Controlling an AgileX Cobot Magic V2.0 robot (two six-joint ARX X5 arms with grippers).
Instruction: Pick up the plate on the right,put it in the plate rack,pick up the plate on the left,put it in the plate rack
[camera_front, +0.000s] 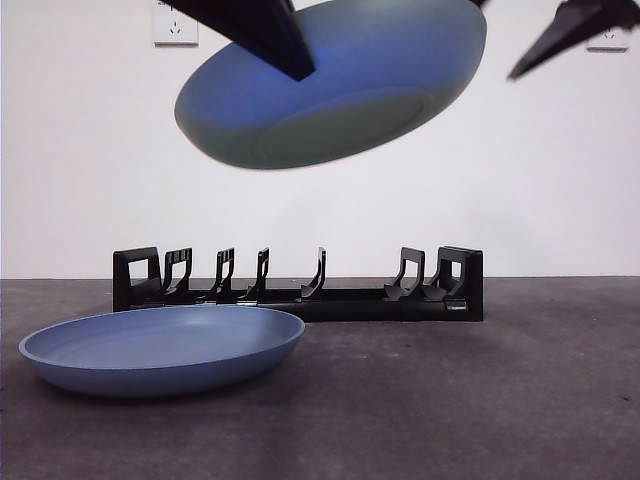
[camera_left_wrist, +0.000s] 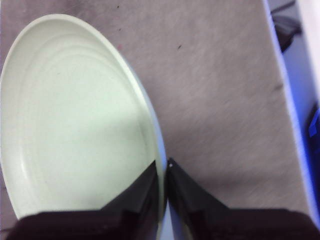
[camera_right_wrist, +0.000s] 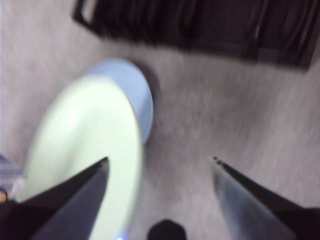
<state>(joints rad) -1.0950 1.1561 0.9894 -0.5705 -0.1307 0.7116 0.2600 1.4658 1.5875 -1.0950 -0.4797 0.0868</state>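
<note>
Jaws of the left gripper (camera_left_wrist: 164, 172) clench the rim of a pale green plate (camera_front: 340, 85) at the frame's top, above the plate rack (camera_front: 300, 285). Right gripper (camera_right_wrist: 160, 167) gapes, released. Second plate (camera_front: 160, 348) lies lower left.

One pale green plate (camera_front: 335, 85) tilted midair above black plate rack (camera_front: 300, 285); other plate (camera_front: 160, 350) flat on table.

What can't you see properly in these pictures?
- Plate rack: right wrist view, smeared by blur, cut by the top edge.
- Lifted plate: front view, top cut off; left pincer covers part of its rim.
- Right pincer: front view, only a dark tip.
</note>
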